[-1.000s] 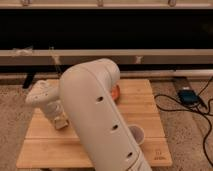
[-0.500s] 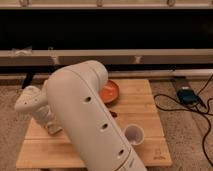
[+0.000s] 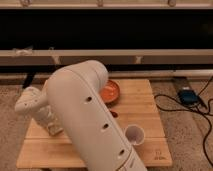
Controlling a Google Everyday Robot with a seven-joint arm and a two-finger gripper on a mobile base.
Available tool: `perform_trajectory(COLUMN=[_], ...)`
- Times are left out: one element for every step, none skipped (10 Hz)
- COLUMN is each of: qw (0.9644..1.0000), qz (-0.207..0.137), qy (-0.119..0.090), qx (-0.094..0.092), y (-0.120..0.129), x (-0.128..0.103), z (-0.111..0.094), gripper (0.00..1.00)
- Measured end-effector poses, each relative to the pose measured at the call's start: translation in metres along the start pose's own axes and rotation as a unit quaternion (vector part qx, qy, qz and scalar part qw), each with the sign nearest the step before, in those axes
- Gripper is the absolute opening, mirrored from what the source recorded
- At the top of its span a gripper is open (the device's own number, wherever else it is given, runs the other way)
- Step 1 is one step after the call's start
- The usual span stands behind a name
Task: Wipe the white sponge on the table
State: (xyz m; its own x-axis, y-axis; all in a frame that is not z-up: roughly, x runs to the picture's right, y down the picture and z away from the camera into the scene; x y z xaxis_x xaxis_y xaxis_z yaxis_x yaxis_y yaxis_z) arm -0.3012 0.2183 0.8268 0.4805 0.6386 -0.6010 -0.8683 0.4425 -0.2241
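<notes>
The table [image 3: 145, 112] is a low square with a light slatted wood top. My big white arm [image 3: 90, 125] crosses its left and middle. My gripper [image 3: 50, 125] hangs at the end of the arm, low over the table's left side. The white sponge is hidden; it may lie under the gripper or behind the arm.
An orange round object [image 3: 110, 92] sits at the table's back middle. A white round cup [image 3: 135, 134] stands near the front right, close to the arm. A small dark logo [image 3: 159, 155] marks the front right corner. A dark box with cables [image 3: 187, 95] lies on the carpet to the right.
The arm and gripper have swung left across the table. The orange object and the cup, partly covered before, now show more fully.
</notes>
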Motion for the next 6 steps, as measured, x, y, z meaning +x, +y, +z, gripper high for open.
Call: perform_trajectory(qw=[1.0000,0.9999,0.9996,0.9997,0.9997,0.9996], qz=[0.001,0.010,0.023,0.023,0.022,0.024], qy=[0.002,0.004,0.010,0.007,0.006,0.004], qx=[-0.002,-0.006,-0.010,-0.008,-0.008,-0.013], y=[-0.002,-0.006,-0.016,-0.017,-0.018,-0.017], x=[0.003,0.008,0.017,0.015,0.015,0.016], z=[0.001,0.002,0.003,0.004,0.004,0.004], gripper=[0.00,0.00,0.00,0.00,0.00,0.00])
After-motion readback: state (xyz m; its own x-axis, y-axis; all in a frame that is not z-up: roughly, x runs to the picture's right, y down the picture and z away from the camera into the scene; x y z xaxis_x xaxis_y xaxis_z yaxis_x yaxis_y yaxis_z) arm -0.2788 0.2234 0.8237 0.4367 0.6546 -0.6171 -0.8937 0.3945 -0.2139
